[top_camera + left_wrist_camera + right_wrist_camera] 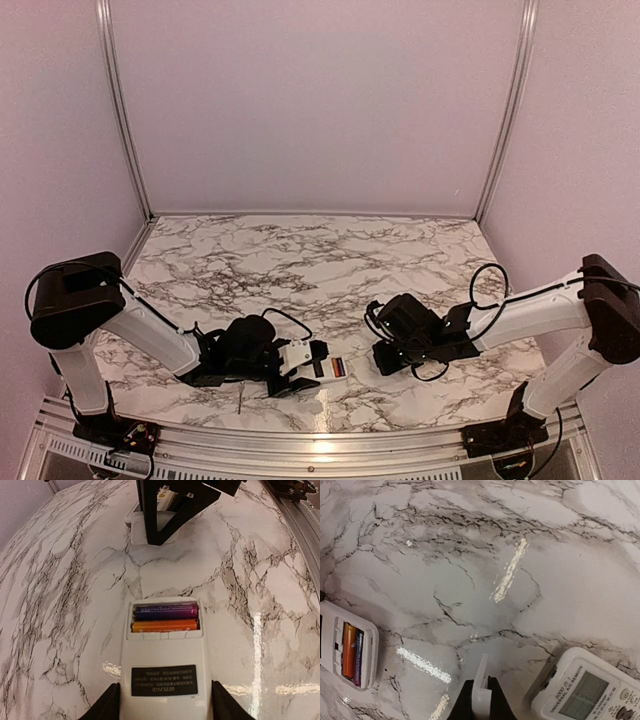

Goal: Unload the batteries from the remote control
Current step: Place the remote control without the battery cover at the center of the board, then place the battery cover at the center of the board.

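A white remote (165, 655) lies back-up on the marble table with its battery bay open. In the bay lie two batteries, a dark blue one (165, 612) and an orange one (165, 625). My left gripper (165, 707) is shut on the remote's near end, one finger on each side. In the top view the left gripper (298, 365) holds the remote (325, 367) near the front edge. My right gripper (480, 700) is shut on a thin white cover piece (481, 680) and holds it on edge just above the table, right of the remote (345, 647).
A second white remote with a display, marked universal A/C remote (590, 692), lies close to the right of my right gripper. The right gripper (388, 355) hangs a short way right of the held remote. The table's metal front rail (320, 440) is near.
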Available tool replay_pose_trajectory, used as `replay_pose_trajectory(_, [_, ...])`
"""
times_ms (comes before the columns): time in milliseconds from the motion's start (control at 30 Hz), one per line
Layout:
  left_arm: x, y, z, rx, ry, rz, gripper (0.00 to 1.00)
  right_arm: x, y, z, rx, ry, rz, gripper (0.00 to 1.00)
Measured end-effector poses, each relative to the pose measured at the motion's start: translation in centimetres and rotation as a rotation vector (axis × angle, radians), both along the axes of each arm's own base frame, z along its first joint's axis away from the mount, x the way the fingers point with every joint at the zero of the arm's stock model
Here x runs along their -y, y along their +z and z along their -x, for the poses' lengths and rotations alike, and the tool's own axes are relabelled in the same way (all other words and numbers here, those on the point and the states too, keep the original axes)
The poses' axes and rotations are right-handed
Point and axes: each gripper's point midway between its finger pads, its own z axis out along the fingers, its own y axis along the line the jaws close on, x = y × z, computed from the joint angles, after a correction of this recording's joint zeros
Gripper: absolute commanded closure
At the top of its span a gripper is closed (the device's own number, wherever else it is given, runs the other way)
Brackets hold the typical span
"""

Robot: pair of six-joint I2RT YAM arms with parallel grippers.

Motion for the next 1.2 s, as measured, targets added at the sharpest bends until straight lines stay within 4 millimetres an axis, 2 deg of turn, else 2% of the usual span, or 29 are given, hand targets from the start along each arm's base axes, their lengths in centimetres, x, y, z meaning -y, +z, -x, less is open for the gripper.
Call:
replay_pose_trajectory(267, [0.2, -0.7, 0.0, -0.019, 0.005, -0.006, 0.63, 0.4, -1.0, -0.1, -0.001, 0.0, 0.038, 0.8])
replay_pose_trajectory(400, [0.2, -0.7, 0.0, -0.021, 0.007, -0.005, 0.55, 0.0, -0.9, -0.3, 0.003, 0.012, 0.035, 0.62])
replay_pose_trajectory(500, [0.2, -0.6, 0.0, -0.022, 0.007, -0.004, 0.48, -0.2, -0.9, -0.3, 0.003, 0.019, 0.034, 0.53])
replay_pose_trajectory(600, [0.2, -0.6, 0.0, -0.021, 0.007, -0.003, 0.41, -0.4, -0.8, -0.3, -0.001, 0.026, 0.032, 0.5])
replay_pose_trajectory(767, [0.1, -0.3, 0.0, -0.021, 0.009, 0.004, 0.35, -0.5, -0.7, -0.2, -0.009, 0.032, 0.032, 0.46])
replay_pose_trajectory(933, [0.2, 1.1, 0.0, -0.019, 0.017, 0.037, 0.27, -0.6, -0.5, 0.0, -0.016, 0.04, 0.023, 0.33])
replay_pose_trajectory(1100, [0.4, 4.1, -0.2, -0.006, 0.027, 0.105, 0.2, -1.1, 1.7, 0.1, 0.013, 0.055, -0.034, 0.23])
replay_pose_trajectory(1133, [0.4, 4.6, -0.2, -0.003, 0.029, 0.115, 0.17, -1.3, 2.2, 0.0, 0.022, 0.053, -0.048, 0.21])
replay_pose_trajectory(1200, [0.2, 5.2, -0.1, -0.002, 0.034, 0.13, 0.03, -1.5, 3.2, 0.0, 0.037, 0.051, -0.075, 0.16])
